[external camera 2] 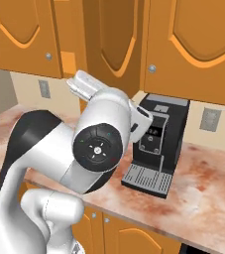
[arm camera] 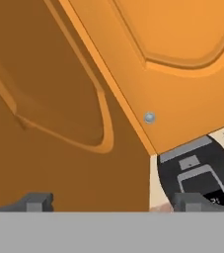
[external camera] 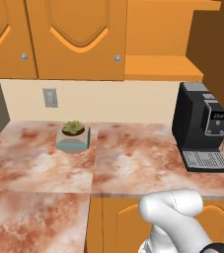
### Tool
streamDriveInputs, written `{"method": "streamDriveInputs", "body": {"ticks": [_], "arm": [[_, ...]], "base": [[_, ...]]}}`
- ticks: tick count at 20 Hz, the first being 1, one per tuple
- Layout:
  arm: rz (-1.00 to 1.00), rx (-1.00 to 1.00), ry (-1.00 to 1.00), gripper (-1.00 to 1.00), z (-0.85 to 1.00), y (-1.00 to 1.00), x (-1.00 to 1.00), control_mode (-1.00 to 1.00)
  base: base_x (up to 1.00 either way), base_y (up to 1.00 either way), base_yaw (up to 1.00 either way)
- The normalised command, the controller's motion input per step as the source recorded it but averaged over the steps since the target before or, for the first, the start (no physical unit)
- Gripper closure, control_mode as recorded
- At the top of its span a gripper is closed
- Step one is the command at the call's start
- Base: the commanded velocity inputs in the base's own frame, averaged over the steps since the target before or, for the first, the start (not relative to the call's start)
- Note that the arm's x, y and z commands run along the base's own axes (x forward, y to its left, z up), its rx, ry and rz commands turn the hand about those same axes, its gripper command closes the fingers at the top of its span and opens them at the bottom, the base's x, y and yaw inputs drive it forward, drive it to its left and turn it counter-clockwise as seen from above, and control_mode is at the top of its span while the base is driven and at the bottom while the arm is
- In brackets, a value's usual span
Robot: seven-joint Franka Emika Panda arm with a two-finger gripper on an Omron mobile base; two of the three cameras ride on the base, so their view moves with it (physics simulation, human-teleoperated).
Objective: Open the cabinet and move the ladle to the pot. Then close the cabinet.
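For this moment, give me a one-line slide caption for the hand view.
Open gripper faces a shadowed cabinet door beside a brighter knobbed cabinet, coffee machine at lower right.

Orange cabinet (external camera: 76, 39), black coffee machine (external camera: 201, 126), mottled pink-brown marble counter (external camera: 133, 158), green plant (external camera: 73, 127)

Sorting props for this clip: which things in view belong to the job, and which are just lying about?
Job:
- cabinet, door swung open
- gripper, open, near that door

Lying about:
- coffee machine
- potted succulent
- wall outlet
- neighbouring shut cabinet
- counter
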Motion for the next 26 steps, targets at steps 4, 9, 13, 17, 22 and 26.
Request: {"method": "streamDriveInputs", "body": {"ticks": [4,9,13,17,22,26], "arm": [[0.06,0.00,0.00,-1.00,0.17,0.87,0.41,-1.00],[0.07,0.00,0.00,-1.00,0.23,1.00,0.56,-1.00],[0.03,0.00,0.00,-1.00,0.26,0.88,0.97,-1.00],[0.00,0.00,0.00,-1.00,0.14,0.69,1.00,-1.00],[0.00,-0.01,0.01,-1.00,0.06,0.52,1.00,-1.00],[-0.01,-0.02,0.04,-1.00,0.11,0.30,1.00,-1.00]], "base": [[0.00,0.00,0.00],[0.00,0.00,0.00],[0.00,0.00,0.00],[0.00,0.00,0.00],[0.00,0.00,0.00],[0.00,0.00,0.00]]}}
